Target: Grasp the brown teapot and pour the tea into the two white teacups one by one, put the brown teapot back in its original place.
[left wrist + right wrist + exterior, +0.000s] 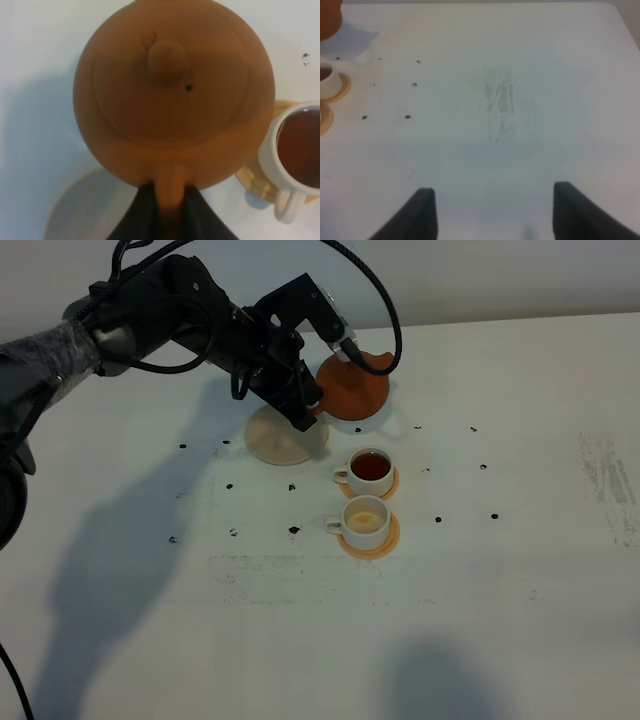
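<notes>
Teapot clamped by handle in left gripper, apparently lifted beside beige coaster; table roomy rightward. Wrist view alone shows right gripper spread, empty.

The round, squat reddish-brown clay teapot, with its knobbed lid on, sits straight ahead of the fingers of the left gripper, which pinch its loop handle from both sides. The flat round beige disc coaster lies bare beneath the fingers, with the pot off it. Beside the pot, a little beyond the fingertips, stands a small white handled teacup full of dark tea. The matching cup stands upright farther from the fingers, its inside pale
</notes>
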`<state>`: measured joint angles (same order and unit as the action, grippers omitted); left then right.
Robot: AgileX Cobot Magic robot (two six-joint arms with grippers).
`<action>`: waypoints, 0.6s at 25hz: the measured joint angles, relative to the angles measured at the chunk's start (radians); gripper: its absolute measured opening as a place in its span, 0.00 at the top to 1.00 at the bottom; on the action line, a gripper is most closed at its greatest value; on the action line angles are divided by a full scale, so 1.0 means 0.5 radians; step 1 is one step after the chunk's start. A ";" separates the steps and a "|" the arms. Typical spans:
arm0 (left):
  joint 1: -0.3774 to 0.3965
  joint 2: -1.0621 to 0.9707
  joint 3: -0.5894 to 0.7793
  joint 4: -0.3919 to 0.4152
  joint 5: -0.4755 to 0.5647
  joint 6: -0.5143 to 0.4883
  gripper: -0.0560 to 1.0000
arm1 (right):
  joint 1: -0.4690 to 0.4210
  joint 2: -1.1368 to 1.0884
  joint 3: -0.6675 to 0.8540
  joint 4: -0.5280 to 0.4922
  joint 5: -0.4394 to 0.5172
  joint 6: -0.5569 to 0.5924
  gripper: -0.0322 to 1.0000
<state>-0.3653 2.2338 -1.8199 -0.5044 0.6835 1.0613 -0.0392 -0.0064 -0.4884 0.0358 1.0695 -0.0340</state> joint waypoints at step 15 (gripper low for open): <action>-0.033 0.057 -0.103 0.138 0.078 -0.222 0.85 | 0.000 0.000 0.000 0.000 0.000 0.000 0.47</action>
<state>-0.3818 2.2624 -1.8714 -0.4352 0.7227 0.9503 -0.0392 -0.0064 -0.4884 0.0358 1.0695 -0.0340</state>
